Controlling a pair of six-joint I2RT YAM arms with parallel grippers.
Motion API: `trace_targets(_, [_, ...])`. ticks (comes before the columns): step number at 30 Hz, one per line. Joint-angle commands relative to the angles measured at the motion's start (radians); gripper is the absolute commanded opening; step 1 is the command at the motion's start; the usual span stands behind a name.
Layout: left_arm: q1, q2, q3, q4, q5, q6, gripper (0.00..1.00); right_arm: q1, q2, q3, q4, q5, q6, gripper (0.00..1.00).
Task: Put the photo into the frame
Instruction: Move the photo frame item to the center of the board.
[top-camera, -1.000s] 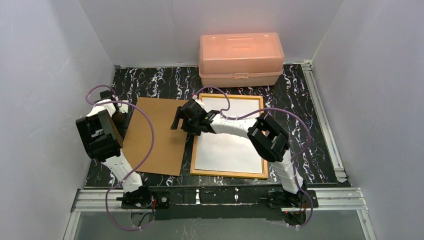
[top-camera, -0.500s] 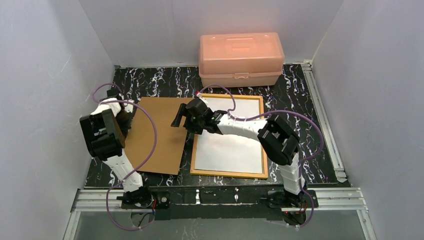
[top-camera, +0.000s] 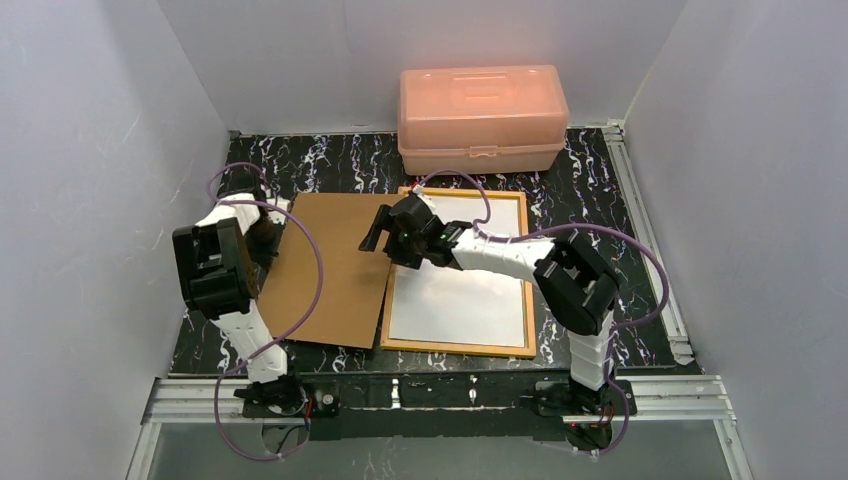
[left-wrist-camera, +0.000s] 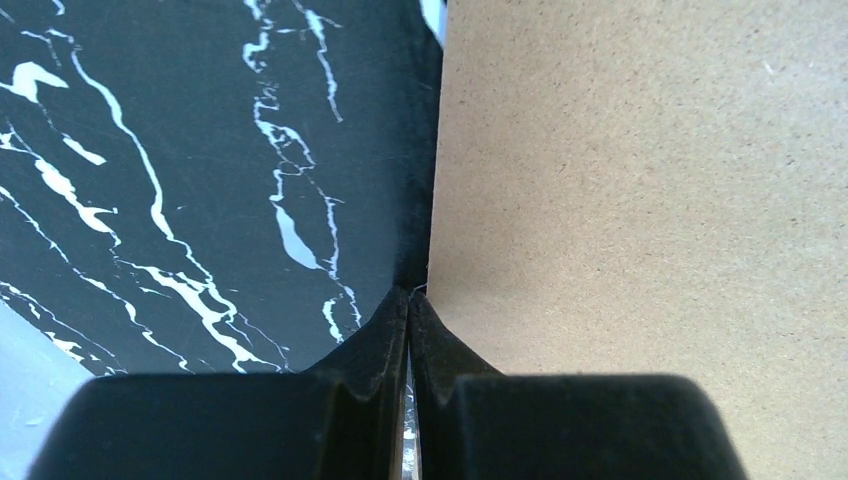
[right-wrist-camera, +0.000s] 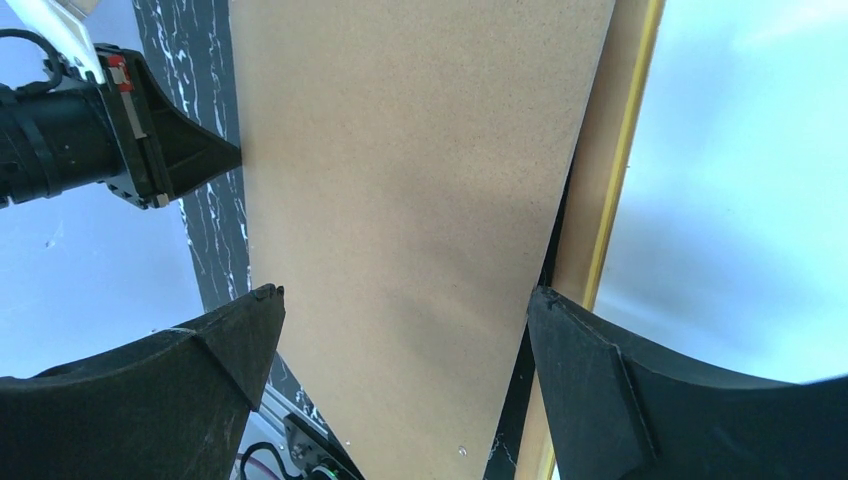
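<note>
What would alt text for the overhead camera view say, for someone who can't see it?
On a black marbled table, a robot's shut left gripper is at the left edge of a brown board, and its open right gripper hovers over the board's right edge, beside a yellow-orange frame. A pink box stands behind.

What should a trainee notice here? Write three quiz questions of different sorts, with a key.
1. True or false: the right gripper is shut.
2. The brown board overlaps which? A) the left border of the frame; B) the pink box; C) neither.
3. Fill in: the shut fingertips of the left gripper sit at the board's ____ edge.

Key: 1 false, its fingers stand wide apart above the board. 2 A. 3 left, the edge away from the frame.
</note>
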Motion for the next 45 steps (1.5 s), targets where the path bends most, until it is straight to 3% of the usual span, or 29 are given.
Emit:
trace_targets(1, [-0.063, 0.036, -0.062, -0.085, 0.236, -0.067, 0.00, 0.005, -0.092, -0.029, 0.149, -0.035, 0.044, 0.99])
trace_targets(13, [-0.112, 0.020, -0.067, -0.094, 0.248, -0.083, 0.00, -0.037, -0.169, -0.186, 0.166, -0.030, 0.054, 0.99])
trace_targets(45, [-0.113, 0.032, -0.059, -0.083, 0.182, -0.074, 0.00, -0.057, -0.214, -0.283, 0.132, -0.059, -0.022, 0.98])
